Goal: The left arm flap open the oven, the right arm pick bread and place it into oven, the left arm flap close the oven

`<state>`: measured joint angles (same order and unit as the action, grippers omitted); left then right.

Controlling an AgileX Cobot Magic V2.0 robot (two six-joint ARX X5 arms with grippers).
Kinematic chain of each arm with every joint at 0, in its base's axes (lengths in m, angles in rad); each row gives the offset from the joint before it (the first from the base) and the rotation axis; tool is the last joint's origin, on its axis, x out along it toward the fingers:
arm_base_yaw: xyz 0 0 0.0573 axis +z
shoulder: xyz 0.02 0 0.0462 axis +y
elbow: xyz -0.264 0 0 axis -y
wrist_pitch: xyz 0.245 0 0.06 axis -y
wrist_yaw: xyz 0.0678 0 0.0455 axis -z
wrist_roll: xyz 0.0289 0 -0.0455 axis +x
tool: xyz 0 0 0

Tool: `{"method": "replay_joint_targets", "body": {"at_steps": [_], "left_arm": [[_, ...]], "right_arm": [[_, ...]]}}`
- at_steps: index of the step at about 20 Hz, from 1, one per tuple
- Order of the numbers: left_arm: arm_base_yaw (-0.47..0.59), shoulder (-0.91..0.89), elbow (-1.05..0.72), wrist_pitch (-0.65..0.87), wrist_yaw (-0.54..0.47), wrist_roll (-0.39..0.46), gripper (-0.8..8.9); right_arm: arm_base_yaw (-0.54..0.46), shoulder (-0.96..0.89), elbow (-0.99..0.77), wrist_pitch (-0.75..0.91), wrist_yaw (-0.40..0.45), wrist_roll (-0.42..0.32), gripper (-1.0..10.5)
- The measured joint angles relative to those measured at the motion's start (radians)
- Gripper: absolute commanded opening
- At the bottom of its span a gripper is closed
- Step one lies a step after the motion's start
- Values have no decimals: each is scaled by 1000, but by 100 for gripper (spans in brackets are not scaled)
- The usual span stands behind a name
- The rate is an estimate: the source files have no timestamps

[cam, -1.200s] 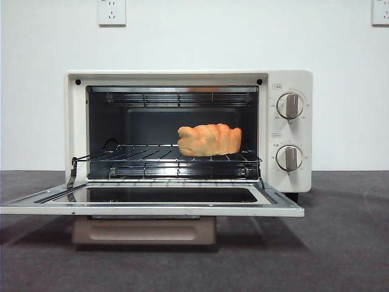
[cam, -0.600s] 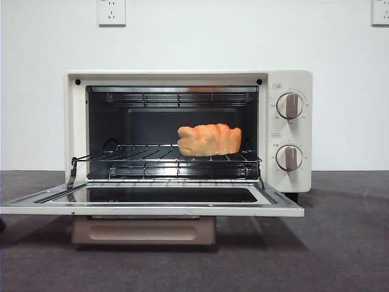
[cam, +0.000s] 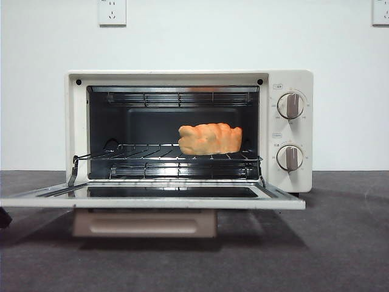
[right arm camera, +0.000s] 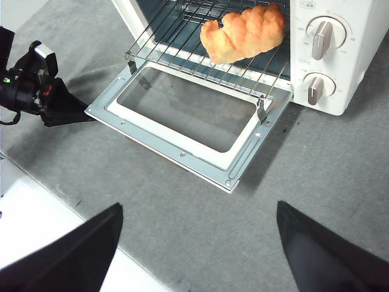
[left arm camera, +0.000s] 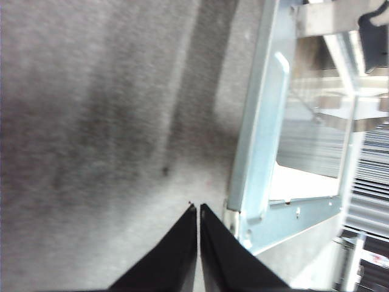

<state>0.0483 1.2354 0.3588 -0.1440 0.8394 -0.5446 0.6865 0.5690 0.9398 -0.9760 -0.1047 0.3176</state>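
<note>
Bread loaded, door down, closing flap due.

Cream-white boxy toaster oven point(cam: 188, 131) with glass door point(right arm camera: 182, 115) flat open; small orange-golden braided loaf point(cam: 210, 139) resting on the wire rack, right of centre. Left gripper point(left arm camera: 198, 210), jaws pressed together on nothing, low at the door's near-left corner. Right gripper point(right arm camera: 197, 213) spread wide, empty, well back. Best slid under the door edge, then lifted smoothly without nudging the oven.
</note>
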Motion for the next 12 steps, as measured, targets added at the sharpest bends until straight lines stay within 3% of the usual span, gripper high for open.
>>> {"method": "replay_joint_targets", "body": {"at_steps": [12], "left_arm": [[-1, -53, 68, 68, 54, -136, 15]], "right_arm": [[0, 0, 0, 0, 0, 5, 404]]}}
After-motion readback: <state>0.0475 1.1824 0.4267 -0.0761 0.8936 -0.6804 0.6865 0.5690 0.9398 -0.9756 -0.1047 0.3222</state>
